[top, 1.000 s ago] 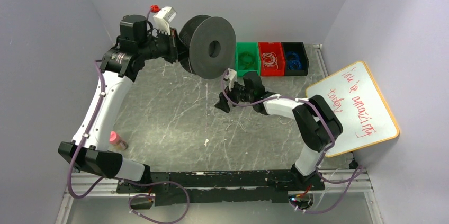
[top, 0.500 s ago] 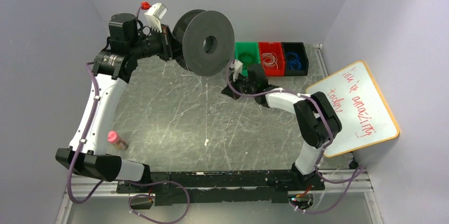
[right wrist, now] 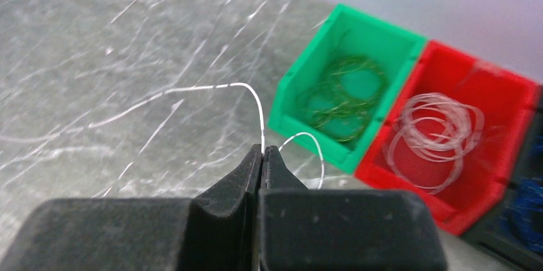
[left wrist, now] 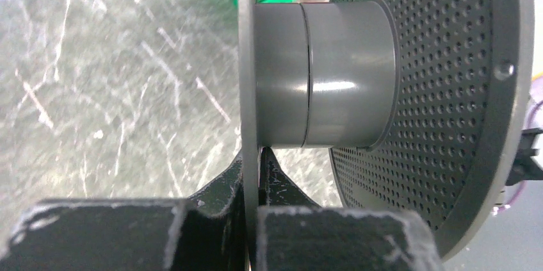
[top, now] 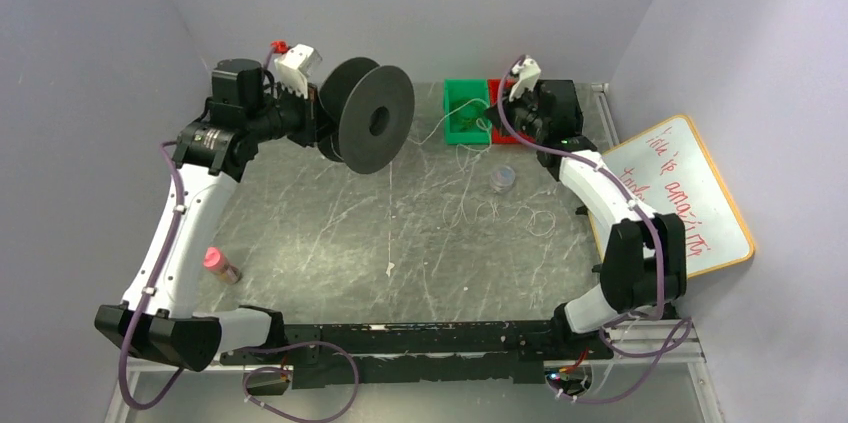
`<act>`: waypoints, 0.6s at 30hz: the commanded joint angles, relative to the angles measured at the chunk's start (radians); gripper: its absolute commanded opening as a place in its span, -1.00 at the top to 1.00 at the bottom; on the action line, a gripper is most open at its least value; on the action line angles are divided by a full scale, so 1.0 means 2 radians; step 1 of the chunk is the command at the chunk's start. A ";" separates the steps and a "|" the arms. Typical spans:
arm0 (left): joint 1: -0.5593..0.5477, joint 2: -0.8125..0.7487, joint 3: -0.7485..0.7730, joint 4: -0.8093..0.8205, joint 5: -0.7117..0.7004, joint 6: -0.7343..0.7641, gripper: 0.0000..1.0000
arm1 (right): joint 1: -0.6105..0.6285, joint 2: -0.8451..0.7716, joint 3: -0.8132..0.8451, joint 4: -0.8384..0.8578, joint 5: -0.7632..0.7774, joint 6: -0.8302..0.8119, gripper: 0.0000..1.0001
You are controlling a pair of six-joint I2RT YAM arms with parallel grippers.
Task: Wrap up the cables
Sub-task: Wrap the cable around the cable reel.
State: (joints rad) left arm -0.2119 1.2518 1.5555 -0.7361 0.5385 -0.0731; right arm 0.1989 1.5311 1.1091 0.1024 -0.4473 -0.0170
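Top view: the left gripper (top: 322, 115) is plainly visible to the left of the black spool (top: 372, 118), which is held on edge above the table. The right gripper (top: 500, 115) is hard to separate from the black bin (top: 462, 93), and the red bin (top: 496, 89) is mostly covered by the arm. The cable (top: 490, 213) is barely traceable: a hair-fine whitish line running from the bins to curly loops beside a small clear container (top: 502, 179).

Left wrist view: the left gripper (left wrist: 253, 156) is seen clamped on the spool's thin near flange; the far flange is cut off at the right.

Right wrist view: the right gripper (right wrist: 262, 150) is closed, with the cable (right wrist: 211, 88) pinched at its tips in front of the green bin (right wrist: 346, 91). The coil in the red bin (right wrist: 442, 136) is blurred.

A second ago the right gripper was at mid-table under the spool; it has since been carried to the bins, uncovering the container.
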 commanded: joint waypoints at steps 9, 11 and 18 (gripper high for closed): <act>0.001 -0.028 -0.049 0.031 -0.041 0.030 0.95 | -0.048 -0.025 0.043 -0.047 0.125 -0.008 1.00; 0.000 -0.023 -0.053 0.023 -0.022 0.048 0.95 | -0.050 -0.017 0.054 -0.049 0.125 -0.009 1.00; -0.050 0.005 -0.078 -0.001 -0.127 0.092 0.95 | -0.051 0.022 0.142 -0.091 0.094 -0.008 1.00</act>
State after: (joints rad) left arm -0.2516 1.2457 1.4242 -0.7719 0.4095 0.0490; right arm 0.1013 1.5536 1.2720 -0.0635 -0.2363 -0.0299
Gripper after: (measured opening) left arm 0.066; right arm 0.014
